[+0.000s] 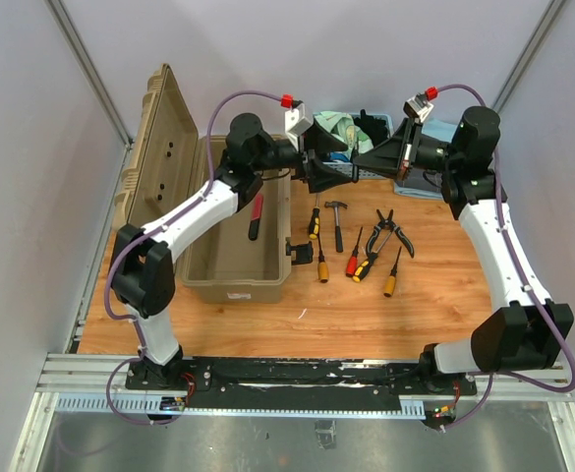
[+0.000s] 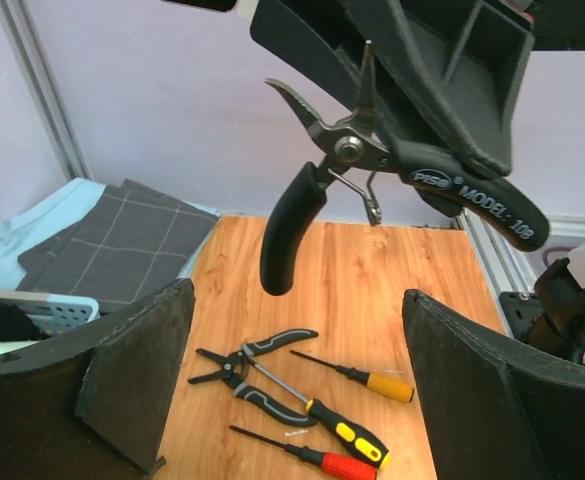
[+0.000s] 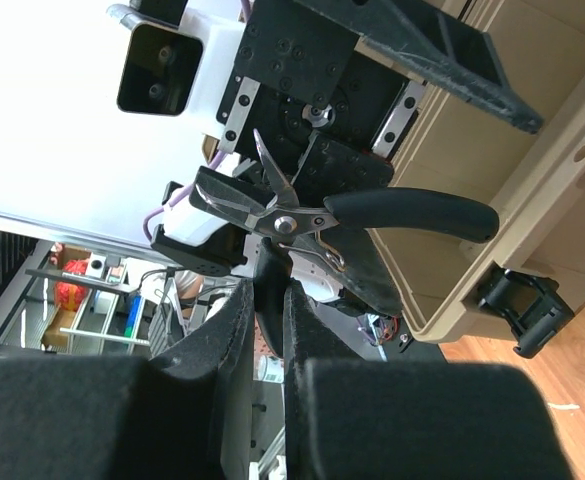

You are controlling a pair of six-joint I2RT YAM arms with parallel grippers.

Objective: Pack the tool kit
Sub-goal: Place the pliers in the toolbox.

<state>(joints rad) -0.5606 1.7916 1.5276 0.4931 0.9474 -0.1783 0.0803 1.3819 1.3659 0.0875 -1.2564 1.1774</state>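
Observation:
The tan toolbox (image 1: 238, 287) stands open at the left, with a red-handled tool (image 1: 256, 216) inside. My right gripper (image 3: 269, 320) is shut on one handle of black-handled pliers (image 3: 292, 220) and holds them in the air over the back of the table. My left gripper (image 2: 292, 400) is open and faces the pliers (image 2: 352, 150), whose free handle (image 2: 287, 230) hangs just beyond its spread fingers (image 2: 137, 370) without touching. In the top view the two grippers, left (image 1: 318, 175) and right (image 1: 366, 162), meet nose to nose. A hammer (image 1: 337, 221), a second pair of pliers (image 1: 390, 231) and several screwdrivers (image 1: 353, 258) lie on the table.
A blue basket of cloths (image 1: 366, 126) stands at the back behind the grippers, with a grey checked cloth (image 2: 112, 240) showing in the left wrist view. The toolbox lid (image 1: 159, 138) stands upright at the far left. The toolbox latch (image 3: 522, 310) sticks out at its right side.

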